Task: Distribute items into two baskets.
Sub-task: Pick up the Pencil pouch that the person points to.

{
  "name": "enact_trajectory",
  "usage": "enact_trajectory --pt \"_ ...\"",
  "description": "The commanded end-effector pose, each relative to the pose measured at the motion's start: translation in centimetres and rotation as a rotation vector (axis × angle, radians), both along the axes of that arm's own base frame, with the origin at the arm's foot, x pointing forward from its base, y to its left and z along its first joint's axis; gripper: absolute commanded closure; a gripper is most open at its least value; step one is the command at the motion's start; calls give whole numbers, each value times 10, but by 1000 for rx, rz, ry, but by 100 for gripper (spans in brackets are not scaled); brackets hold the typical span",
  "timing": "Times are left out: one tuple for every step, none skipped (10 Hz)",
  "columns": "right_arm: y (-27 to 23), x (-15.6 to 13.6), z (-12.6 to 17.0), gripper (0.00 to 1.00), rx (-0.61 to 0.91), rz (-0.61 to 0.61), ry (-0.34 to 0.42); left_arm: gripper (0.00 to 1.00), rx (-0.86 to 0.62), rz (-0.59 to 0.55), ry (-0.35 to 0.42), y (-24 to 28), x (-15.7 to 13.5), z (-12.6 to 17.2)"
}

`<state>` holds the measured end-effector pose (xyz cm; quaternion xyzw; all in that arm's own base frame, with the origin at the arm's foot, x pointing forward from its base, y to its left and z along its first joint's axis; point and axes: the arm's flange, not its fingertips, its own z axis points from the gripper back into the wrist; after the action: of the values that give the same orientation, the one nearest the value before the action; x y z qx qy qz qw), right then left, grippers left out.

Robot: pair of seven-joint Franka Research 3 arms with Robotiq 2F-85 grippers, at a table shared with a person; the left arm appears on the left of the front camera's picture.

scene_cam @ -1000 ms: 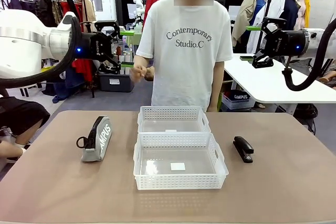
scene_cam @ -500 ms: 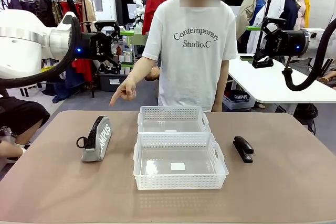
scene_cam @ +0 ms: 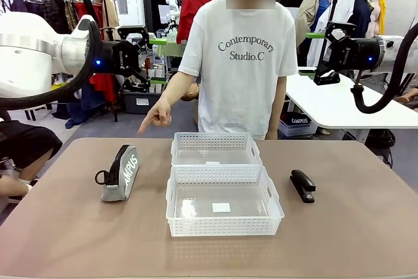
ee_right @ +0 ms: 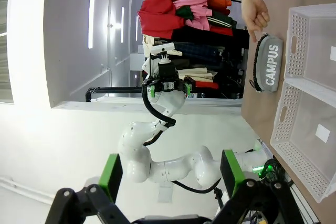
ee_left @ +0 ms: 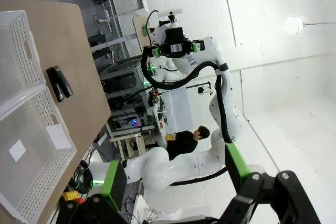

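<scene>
- Two items lie on the desk (scene_cam: 65, 240): the grey CAMPUS pouch (scene_cam: 120, 173) toward its left edge and the black stapler (scene_cam: 302, 185) toward its right edge.
- The near basket (scene_cam: 224, 227) and the far basket (scene_cam: 215, 140) stand touching, one behind the other, in the desk's middle.
- The person's hand (scene_cam: 155, 115) points downward over the far edge, above the pouch and apart from it.
- My left claw (scene_cam: 159, 61) hangs high over the left part of the desk, released.
- My right claw (scene_cam: 309, 53) hangs high over the right part of the desk, released too.
</scene>
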<state>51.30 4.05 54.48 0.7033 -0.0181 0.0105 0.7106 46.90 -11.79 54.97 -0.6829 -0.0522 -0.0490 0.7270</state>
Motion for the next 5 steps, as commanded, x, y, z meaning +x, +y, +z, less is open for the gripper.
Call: enact_trajectory --pt "0 0 1 0 0 0 -2 0 0 0 1 0 0 0" --pt "0 0 1 0 0 0 -2 0 0 0 1 0 0 0" --pt "0 0 1 0 0 0 -2 0 0 0 1 0 0 0" --pt "0 0 1 0 0 0 -2 0 0 0 1 0 0 0" --pt "0 0 1 0 0 0 -2 0 0 0 1 0 0 0"
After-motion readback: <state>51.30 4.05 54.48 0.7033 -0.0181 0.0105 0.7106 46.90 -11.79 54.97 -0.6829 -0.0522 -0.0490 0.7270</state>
